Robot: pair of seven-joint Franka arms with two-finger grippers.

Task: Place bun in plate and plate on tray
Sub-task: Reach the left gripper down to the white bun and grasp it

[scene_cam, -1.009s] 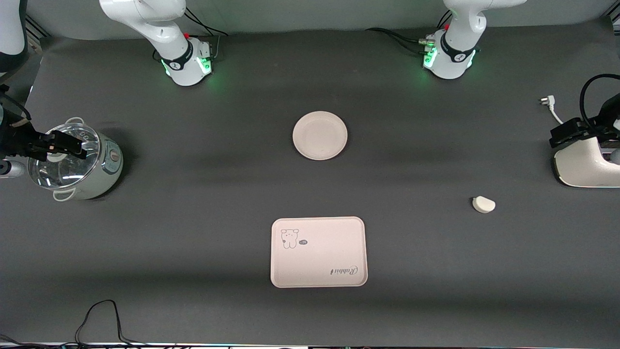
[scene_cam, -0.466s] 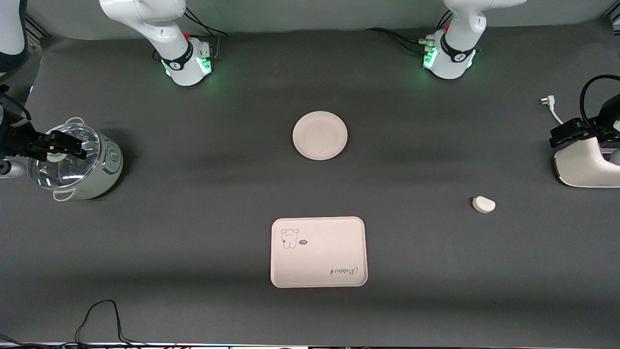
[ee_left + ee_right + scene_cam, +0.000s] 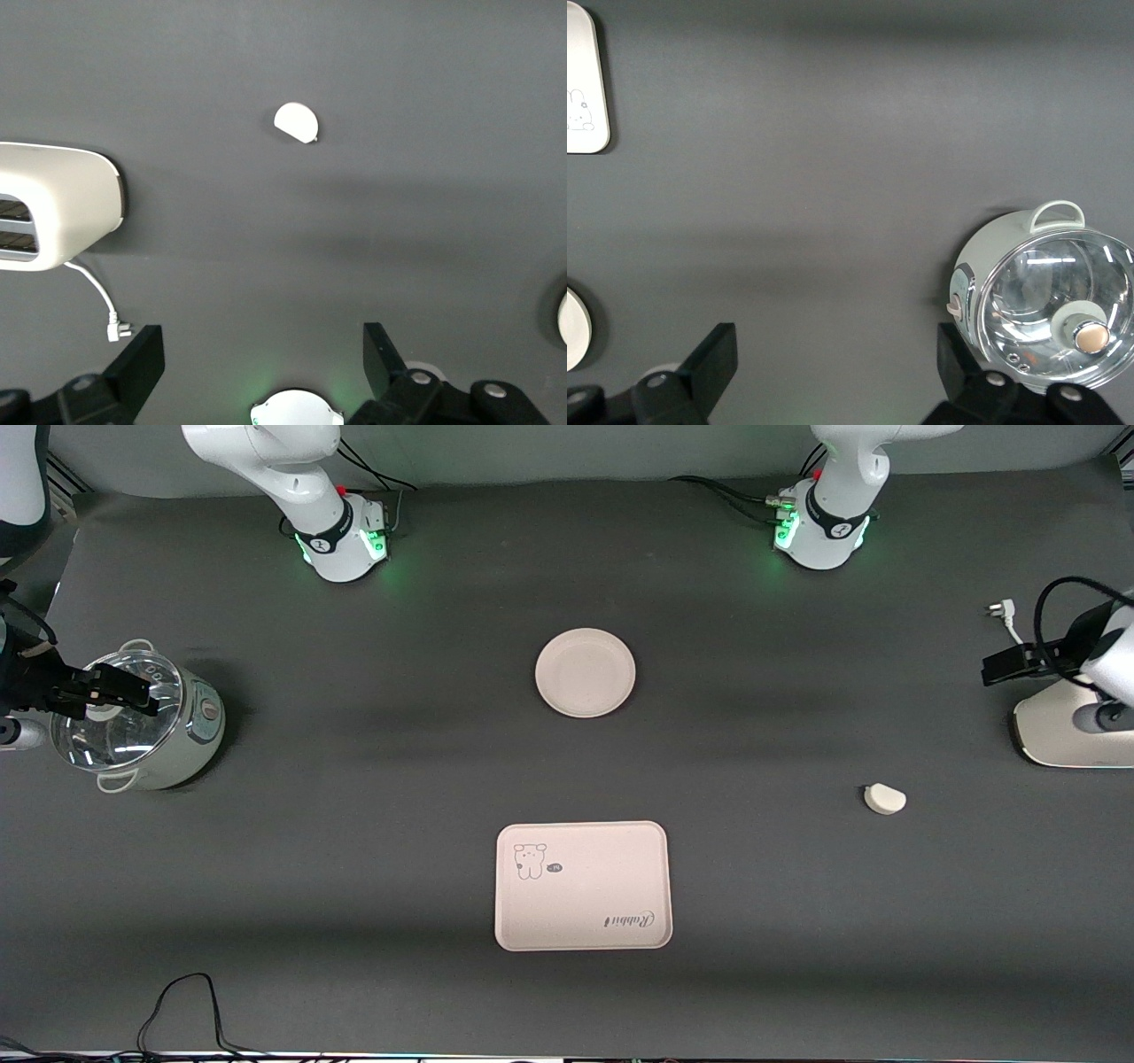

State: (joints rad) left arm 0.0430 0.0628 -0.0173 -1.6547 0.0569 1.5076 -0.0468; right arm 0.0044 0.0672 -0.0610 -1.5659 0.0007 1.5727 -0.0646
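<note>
The bun (image 3: 884, 799) lies on the dark mat toward the left arm's end; it also shows in the left wrist view (image 3: 297, 122). The round plate (image 3: 585, 672) sits bare at mid-table. The tray (image 3: 582, 885) with the "Rabbit" script lies nearer the front camera than the plate. My left gripper (image 3: 1005, 666) is open and empty, up in the air beside the toaster; its fingers (image 3: 137, 365) stand wide apart. My right gripper (image 3: 106, 691) is open and empty over the pot; its fingers (image 3: 713, 359) are wide apart.
A white toaster (image 3: 1067, 731) with a plug on a cord (image 3: 999, 610) stands at the left arm's end. A pale green pot with a glass lid (image 3: 133, 722) stands at the right arm's end. A black cable (image 3: 182, 1001) lies near the front edge.
My left gripper has come down a little and shifted a little toward mid-table. The right arm, bun, plate and tray have not moved.
</note>
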